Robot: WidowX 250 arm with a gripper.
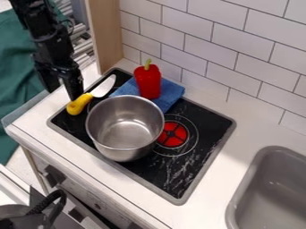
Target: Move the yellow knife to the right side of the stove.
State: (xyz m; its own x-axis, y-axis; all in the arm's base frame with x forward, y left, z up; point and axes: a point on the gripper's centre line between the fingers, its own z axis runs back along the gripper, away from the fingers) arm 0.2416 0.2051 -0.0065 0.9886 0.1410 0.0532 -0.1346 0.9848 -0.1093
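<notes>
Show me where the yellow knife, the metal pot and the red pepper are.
Yellow knife [87,98]: camera view, on the handle, near the blade.
Metal pot [125,129]: camera view, on the inside bottom.
Red pepper [148,83]: camera view, on the middle of its body, below the stem.

We see the gripper [63,94], fingers apart, near the yellow knife [79,104] at the stove's [206,124] left edge, a metal pot [124,129] beside it, a red pepper [148,81] on a blue cloth [171,91], and a grey sink [272,188] at right.
</notes>
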